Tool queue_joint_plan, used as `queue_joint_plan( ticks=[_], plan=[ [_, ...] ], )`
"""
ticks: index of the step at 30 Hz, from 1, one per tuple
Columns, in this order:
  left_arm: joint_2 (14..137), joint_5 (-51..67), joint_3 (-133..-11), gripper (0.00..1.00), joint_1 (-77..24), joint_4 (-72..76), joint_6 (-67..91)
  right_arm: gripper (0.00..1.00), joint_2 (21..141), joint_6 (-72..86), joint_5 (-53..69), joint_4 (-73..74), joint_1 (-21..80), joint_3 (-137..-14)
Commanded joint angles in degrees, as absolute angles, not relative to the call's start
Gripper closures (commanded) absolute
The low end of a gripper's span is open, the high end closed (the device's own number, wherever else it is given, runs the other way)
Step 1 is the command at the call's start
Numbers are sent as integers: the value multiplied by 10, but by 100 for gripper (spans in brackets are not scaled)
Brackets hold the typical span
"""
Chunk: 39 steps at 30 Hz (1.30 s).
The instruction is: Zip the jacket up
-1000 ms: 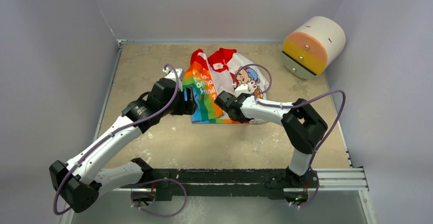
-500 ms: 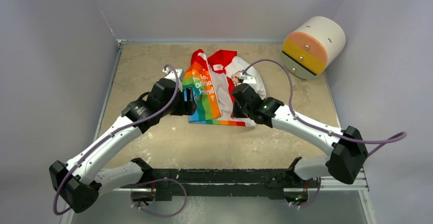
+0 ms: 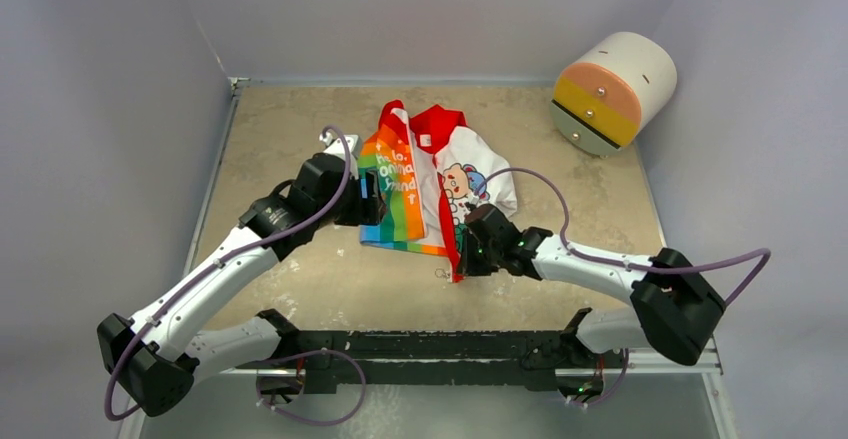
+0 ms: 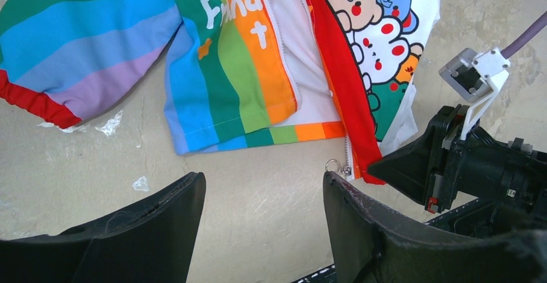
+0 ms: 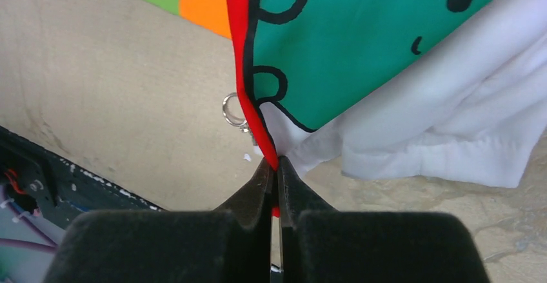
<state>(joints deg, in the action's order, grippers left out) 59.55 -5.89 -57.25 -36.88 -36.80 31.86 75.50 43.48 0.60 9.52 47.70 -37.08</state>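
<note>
Though unzipped, jacket hem (image 5: 242,38) between right jaws.

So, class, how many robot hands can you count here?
2. The left hand hovers open by the rainbow side of the jacket; the right hand is shut on its red edge at the bottom corner.

Light was bright, even and diffuse from above; the left arm (image 3: 215,279) cast a soft, faint shadow on the table (image 3: 400,299). Beyond the right gripper (image 5: 273,167), the jacket (image 5: 361,44) was sharp; its near pads (image 5: 161,244) looked dark, slightly blurred.
</note>
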Motion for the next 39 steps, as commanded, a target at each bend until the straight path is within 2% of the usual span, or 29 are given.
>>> queue_joint_plan(
  ticks=[1, 2, 4, 6, 8, 16, 31, 39],
  plan=[
    [599, -51, -571, 34, -370, -334, 313, 93, 735, 460, -29, 102, 474, -363],
    [600, -50, -570, 34, -370, -332, 314, 89, 734, 462, -43, 113, 474, -363],
    [604, -48, -569, 34, -370, -329, 314, 72, 731, 469, -67, 129, 474, -365],
    [607, -47, -570, 34, -370, -326, 315, 62, 727, 473, -90, 148, 474, -371],
    [609, -47, -570, 34, -370, -324, 315, 58, 720, 478, -115, 169, 474, -379],
    [610, -53, -566, 34, -370, -324, 311, 57, 725, 481, -206, 232, 474, -416],
    [611, -58, -565, 33, -370, -335, 301, 57, 789, 441, -173, 226, 480, -480],
    [594, -67, -560, 33, -370, -357, 286, 56, 762, 475, -201, 283, 542, -553]
  ],
)
